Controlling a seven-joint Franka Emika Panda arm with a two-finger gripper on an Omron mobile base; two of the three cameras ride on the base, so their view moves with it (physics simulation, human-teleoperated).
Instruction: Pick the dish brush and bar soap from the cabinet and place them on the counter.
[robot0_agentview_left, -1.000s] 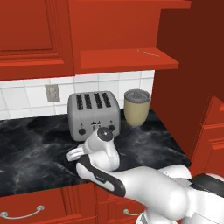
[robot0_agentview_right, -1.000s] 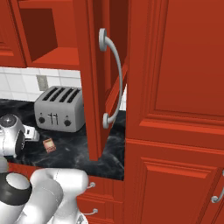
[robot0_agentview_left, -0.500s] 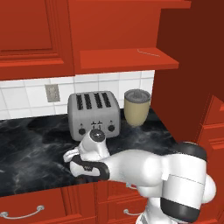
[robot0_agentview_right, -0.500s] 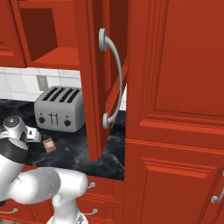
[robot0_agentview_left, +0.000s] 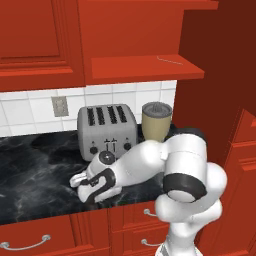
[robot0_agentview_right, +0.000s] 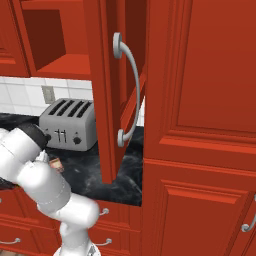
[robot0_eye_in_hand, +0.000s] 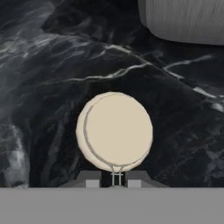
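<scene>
**Beige brush head gripped low over the black bench**

Beige and round, the dish brush (robot0_eye_in_hand: 114, 132) head faces the hand camera full on, a smooth flat disc with a slightly darker rim. Its thin pale handle runs straight back from the disc's lower edge into the gripper (robot0_eye_in_hand: 116, 179), so the long axis lies along the gripper with the head pointing away from the hand. The jaws are clenched on that handle, dark tips pressed close on either side of the stick.

Behind the brush spreads the bench (robot0_eye_in_hand: 52, 65), glossy black marble-look stone with thin white veins. From the left base view the white arm bends low over the front part of that stone, wrist down close to the surface.

A little further off, in the right base view, the bar soap (robot0_agentview_right: 56, 164) lies on the bench just beside the arm, a tiny flat tan-orange block with reddish edges.

Further back stands a boxy grey metal toaster (robot0_agentview_left: 107, 129) with four slots on top, and beside it a tan cylindrical jar (robot0_agentview_left: 156, 122) with a grey lid.

Highest and farthest, the red wooden cabinet (robot0_agentview_right: 107, 90) hangs with its panelled door swung open, curved silver handle upright, red shelf showing inside.
</scene>
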